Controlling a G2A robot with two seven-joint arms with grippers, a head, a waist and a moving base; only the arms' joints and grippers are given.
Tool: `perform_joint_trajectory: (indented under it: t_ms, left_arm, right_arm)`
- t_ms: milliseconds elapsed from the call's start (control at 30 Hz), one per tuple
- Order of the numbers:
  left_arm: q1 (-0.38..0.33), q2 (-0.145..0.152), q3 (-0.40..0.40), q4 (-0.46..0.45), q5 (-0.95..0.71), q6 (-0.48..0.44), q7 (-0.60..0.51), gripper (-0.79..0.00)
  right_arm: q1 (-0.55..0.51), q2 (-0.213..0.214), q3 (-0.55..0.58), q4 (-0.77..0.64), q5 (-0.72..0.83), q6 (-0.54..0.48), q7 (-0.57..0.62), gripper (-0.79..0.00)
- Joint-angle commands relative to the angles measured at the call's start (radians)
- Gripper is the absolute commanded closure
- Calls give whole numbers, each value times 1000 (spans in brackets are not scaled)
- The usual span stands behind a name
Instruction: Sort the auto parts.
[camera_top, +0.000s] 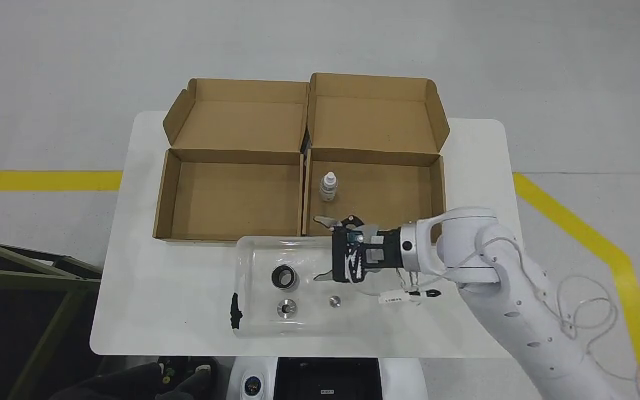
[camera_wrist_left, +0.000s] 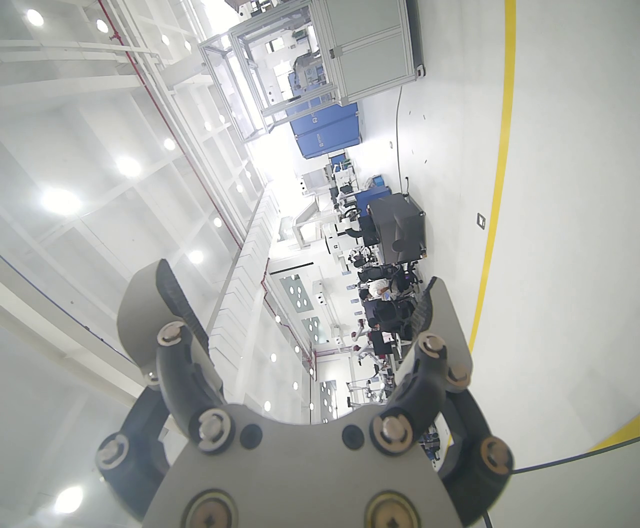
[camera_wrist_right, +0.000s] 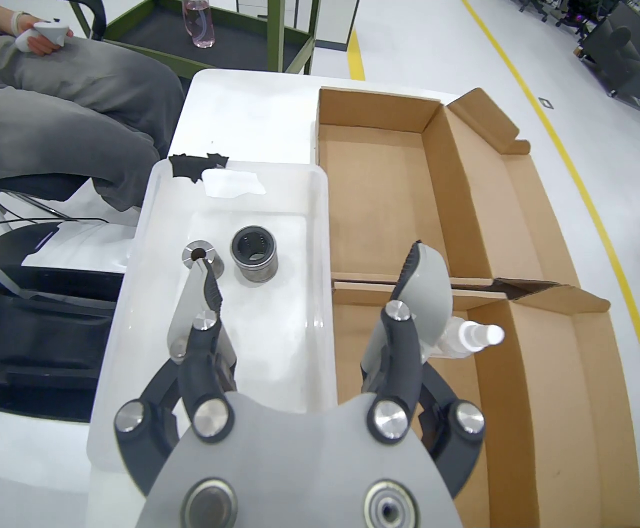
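Right gripper (camera_wrist_right: 312, 272) is hanging wide open and gripping nothing. It is high above the wall of the clear plastic tray (camera_top: 260, 262) on the side facing the cardboard boxes. One finger (camera_wrist_right: 207, 285) is reaching over the tray floor, its tip high up and clear of the silver bushing (camera_wrist_right: 200, 255). The other finger (camera_wrist_right: 425, 270) is hanging past the tray wall, over the near edge of the right cardboard box (camera_top: 400, 200).

Left gripper (camera_wrist_left: 300, 287) is also standing wide open and empty. It is pointing up into the hall, so its place relative to the tray cannot be told.

Count:
- Three parts are lying in the tray:
  - one black linear bearing (camera_wrist_right: 254, 252), standing on end just beside the bushing and apart from it;
  - the silver bushing itself;
  - one small silver round piece (camera_top: 334, 300), nearer the arm's end of the tray, too small to name.
- Two open cardboard boxes are sitting side by side, touching, just beyond the tray.
  - The right one is holding one white spray bottle (camera_top: 328, 184).
  - The left cardboard box (camera_top: 228, 200) is showing a bare floor.
- One strip of black tape (camera_top: 235, 312) is sticking to the tray's end wall farthest from the arm.

The tray and both boxes are resting on the white table (camera_top: 140, 260).
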Motion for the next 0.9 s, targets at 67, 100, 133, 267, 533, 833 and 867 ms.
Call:
perform_joint_trajectory:
  t_ms: [67,100,133,267,533,833,867]
  left_arm:
    - [0,0,0,0,0,0,0,-785]
    - [0,0,0,0,0,0,0,-785]
    - [0,0,0,0,0,0,0,-785]
    - [0,0,0,0,0,0,0,-785]
    - [0,0,0,0,0,0,0,-785]
    - [0,0,0,0,0,0,0,-785]
    - [0,0,0,0,0,0,0,-785]
  right_arm:
    - [-25,9,-3,-14,-10,-4,33,-637]
    - [-32,11,-2,-18,-12,-3,40,-631]
    - [-38,14,-1,-21,-12,-3,44,-631]
    - [-64,22,-7,-27,-26,-8,70,-619]
    - [-78,30,-52,-28,-69,5,120,-616]
    - [-70,34,-108,0,-93,32,173,-594]
    - [-70,34,-111,4,-92,34,177,-594]
